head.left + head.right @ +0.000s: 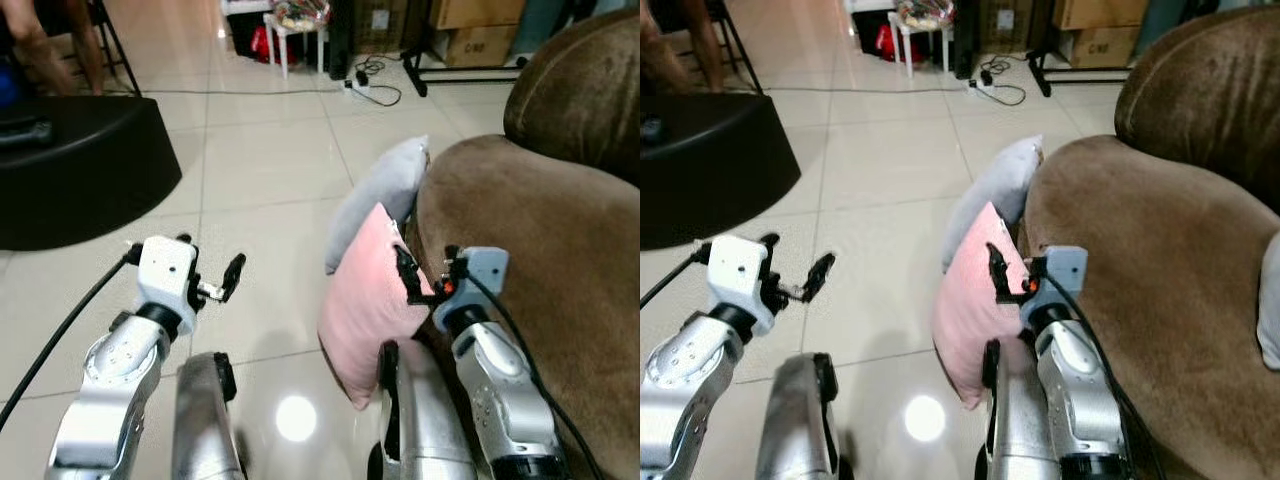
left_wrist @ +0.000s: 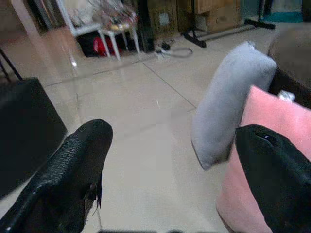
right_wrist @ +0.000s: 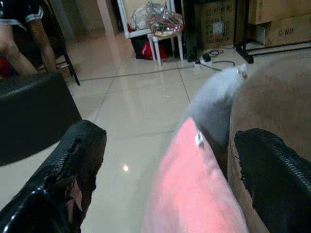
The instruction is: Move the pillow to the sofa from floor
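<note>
A pink pillow (image 1: pixel 362 305) stands on edge on the tiled floor, leaning against the front of the brown sofa (image 1: pixel 545 250). A grey pillow (image 1: pixel 377 192) leans the same way just behind it. My right gripper (image 1: pixel 428 270) is open at the pink pillow's top edge, beside the sofa seat. In the right wrist view the pink pillow (image 3: pixel 194 194) lies between its spread fingers (image 3: pixel 77 160). My left gripper (image 1: pixel 212 265) hovers open over bare floor, left of the pillows. The left wrist view looks past its fingers (image 2: pixel 73 170) at the grey pillow (image 2: pixel 228 102) and the pink pillow (image 2: pixel 243 165).
A low black rounded seat (image 1: pixel 70 170) sits at the far left, with a person's legs (image 1: pixel 40 40) behind it. Farther back are a white stool (image 1: pixel 295 30), a power strip with cables (image 1: pixel 365 85) and cardboard boxes (image 1: pixel 475 30). Open tile floor (image 1: pixel 270 170) lies ahead.
</note>
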`<state>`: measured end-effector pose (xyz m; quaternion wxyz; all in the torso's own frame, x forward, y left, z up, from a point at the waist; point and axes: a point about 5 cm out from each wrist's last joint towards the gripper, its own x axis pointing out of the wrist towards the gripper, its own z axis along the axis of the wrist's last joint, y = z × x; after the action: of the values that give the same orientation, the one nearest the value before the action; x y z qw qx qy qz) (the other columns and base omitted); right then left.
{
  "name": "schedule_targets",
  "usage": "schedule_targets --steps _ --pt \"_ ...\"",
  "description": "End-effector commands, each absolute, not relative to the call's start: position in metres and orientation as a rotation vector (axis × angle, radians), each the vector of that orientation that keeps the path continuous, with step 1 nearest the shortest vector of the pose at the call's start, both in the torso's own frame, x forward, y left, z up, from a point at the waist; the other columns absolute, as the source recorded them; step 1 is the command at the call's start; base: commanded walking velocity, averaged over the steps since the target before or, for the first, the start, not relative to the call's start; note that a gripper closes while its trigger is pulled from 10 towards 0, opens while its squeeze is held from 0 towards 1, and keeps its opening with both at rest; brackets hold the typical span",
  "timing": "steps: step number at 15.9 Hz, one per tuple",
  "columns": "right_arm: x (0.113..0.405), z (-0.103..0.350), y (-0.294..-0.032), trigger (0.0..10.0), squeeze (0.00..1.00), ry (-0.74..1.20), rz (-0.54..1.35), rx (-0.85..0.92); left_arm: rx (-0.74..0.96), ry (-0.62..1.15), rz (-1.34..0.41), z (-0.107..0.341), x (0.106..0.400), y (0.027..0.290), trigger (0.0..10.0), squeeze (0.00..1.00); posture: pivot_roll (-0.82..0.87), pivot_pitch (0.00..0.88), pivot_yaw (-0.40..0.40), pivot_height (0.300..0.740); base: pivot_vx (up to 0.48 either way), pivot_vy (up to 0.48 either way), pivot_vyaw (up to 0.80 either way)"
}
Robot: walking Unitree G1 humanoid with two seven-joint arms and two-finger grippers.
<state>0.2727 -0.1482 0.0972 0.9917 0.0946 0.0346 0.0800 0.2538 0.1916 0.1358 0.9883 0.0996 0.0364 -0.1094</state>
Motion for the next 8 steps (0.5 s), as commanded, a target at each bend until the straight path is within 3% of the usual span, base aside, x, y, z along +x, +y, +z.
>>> schedule_targets --steps 1,7,8 --pt "0.2709 0.0999 -0.1490 10.0 0.00 0.074 0.150 0.194 0.214 0.061 -0.210 0.1364 0.2554 0.1913 10.0 0.00 -0.18 0.000 0.000 0.480 0.000 0.000 0.00" --pt "0.2642 0.1043 -0.1565 10.0 0.00 0.097 0.123 0.188 0.225 0.046 -0.199 0.1342 0.2579 0.1860 10.0 0.00 -0.19 0.000 0.000 0.520 0.000 0.000 0.00" --pt "0.2646 0.1051 -0.1565 10.0 0.00 0.103 0.121 0.192 0.226 0.046 -0.196 0.1331 0.2585 0.1855 10.0 0.00 -0.19 0.000 0.062 0.530 0.000 0.000 0.00"
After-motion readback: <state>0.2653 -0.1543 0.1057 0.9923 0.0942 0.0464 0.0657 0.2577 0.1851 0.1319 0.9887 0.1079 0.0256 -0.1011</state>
